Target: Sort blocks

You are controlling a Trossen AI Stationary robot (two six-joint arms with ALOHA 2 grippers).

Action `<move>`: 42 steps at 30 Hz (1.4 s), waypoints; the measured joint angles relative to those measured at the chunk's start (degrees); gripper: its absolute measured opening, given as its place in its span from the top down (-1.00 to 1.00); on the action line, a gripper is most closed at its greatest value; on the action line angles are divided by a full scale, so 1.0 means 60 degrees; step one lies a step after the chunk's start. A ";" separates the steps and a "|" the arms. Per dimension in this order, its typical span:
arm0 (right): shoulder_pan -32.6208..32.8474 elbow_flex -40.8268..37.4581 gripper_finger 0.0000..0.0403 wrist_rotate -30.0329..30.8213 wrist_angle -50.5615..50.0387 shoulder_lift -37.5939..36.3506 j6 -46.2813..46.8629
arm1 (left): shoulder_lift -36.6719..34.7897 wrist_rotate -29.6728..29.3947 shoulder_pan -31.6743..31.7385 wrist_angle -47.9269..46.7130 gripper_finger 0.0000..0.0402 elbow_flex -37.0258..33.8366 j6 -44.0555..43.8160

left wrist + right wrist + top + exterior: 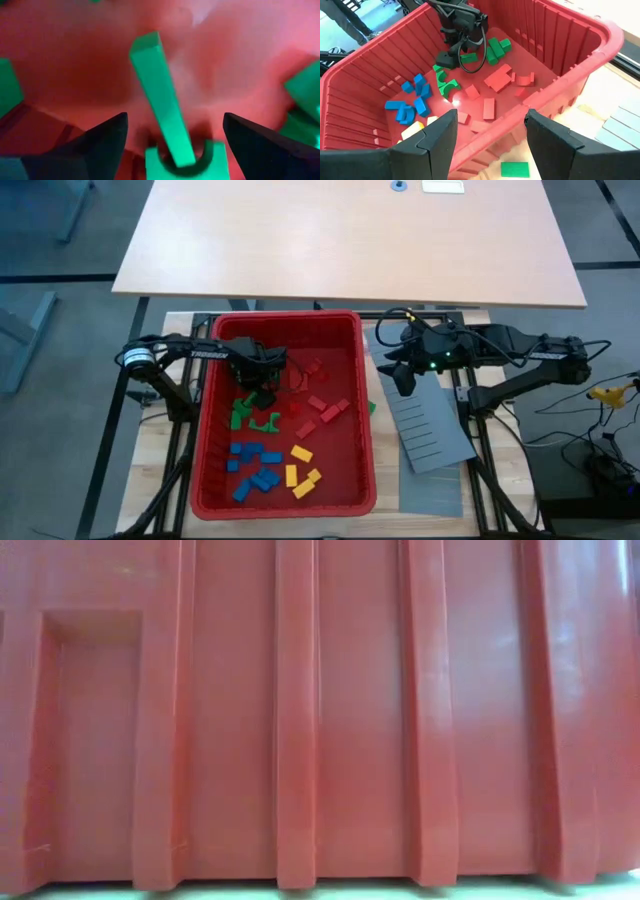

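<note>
Left wrist view: spread left jaws flank an upright green block [161,107].

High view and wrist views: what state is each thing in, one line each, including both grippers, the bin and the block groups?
Left gripper: open, down inside the bin over the green blocks.
Right gripper: open, empty, outside the bin's right wall.
Bin: upright, holding the blocks.
Green blocks: grouped, one long block leaning in an arch block.
Blue blocks: grouped.
Yellow blocks: grouped.
Red blocks: scattered.
Stray green block: flat, outside the bin.
</note>
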 joint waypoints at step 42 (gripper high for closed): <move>0.0000 0.0000 -0.10 -0.0745 0.5809 0.0809 -0.1745 | -0.3362 -0.1956 -0.2242 0.4936 0.81 0.4459 -0.1010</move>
